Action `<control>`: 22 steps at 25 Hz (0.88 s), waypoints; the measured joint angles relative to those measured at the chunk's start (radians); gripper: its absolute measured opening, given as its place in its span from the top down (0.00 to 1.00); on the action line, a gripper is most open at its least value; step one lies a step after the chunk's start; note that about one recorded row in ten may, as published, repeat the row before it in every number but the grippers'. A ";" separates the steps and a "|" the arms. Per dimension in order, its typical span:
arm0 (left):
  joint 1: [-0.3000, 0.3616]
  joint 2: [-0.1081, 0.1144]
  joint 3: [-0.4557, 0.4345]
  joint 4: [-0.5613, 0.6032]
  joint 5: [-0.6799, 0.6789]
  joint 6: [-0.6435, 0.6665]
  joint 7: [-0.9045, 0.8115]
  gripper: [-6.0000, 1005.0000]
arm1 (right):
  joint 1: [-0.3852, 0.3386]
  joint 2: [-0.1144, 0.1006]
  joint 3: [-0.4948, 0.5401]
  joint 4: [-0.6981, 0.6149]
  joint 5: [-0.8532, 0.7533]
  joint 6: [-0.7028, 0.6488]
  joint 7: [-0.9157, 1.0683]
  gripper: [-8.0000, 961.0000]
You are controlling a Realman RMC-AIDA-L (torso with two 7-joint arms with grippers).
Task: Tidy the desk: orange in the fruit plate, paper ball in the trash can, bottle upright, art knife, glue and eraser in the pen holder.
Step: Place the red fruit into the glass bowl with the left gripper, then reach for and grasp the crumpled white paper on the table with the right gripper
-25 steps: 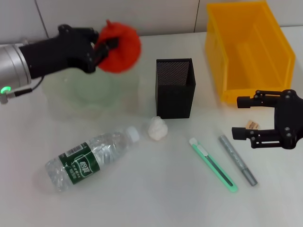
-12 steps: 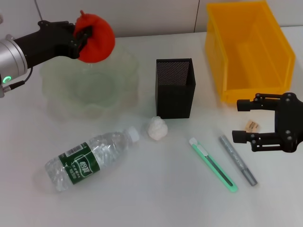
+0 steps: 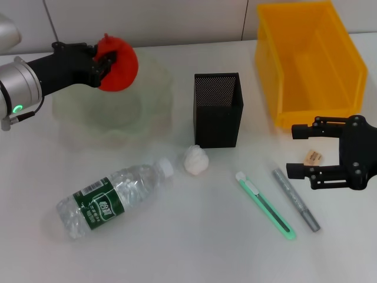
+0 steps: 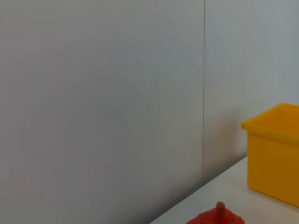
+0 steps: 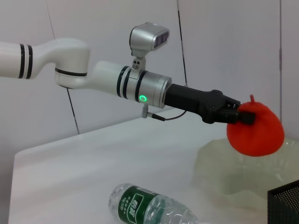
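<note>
White tabletop. My left gripper point(image 3: 105, 59) clamps the orange point(image 3: 118, 65) above the plate's point(image 3: 147, 112) far rim, bowl lying nearer me. Right gripper point(image 3: 306, 150) open, idle beside eraser point(image 3: 313, 156).

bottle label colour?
Green with white print, on the bottle lying on the table; clearest in the head view.

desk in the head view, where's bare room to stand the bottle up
Bare patches: the near strip in front of the lying bottle and art knife, and the gap between bottle cap and knife, below the paper ball. Crowded: around the right gripper, with the eraser between its jaws and the glue beside. The left gripper holds the orange over the fruit plate.
</note>
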 joint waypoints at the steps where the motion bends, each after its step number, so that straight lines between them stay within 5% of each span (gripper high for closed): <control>1: 0.000 0.000 0.000 0.000 0.000 0.000 0.000 0.83 | 0.000 0.000 0.000 0.000 0.000 -0.001 0.001 0.20; 4: -0.021 -0.003 0.005 -0.018 0.012 -0.056 0.010 0.70 | 0.000 0.000 -0.002 0.000 0.000 -0.003 0.006 0.20; 15: -0.041 -0.004 0.005 -0.034 0.013 -0.091 0.010 0.47 | -0.002 -0.001 0.007 -0.002 -0.003 -0.027 0.005 0.20; 22: -0.001 0.000 0.012 0.049 0.014 0.100 -0.013 0.23 | 0.011 -0.005 0.037 -0.010 -0.060 -0.010 0.020 0.20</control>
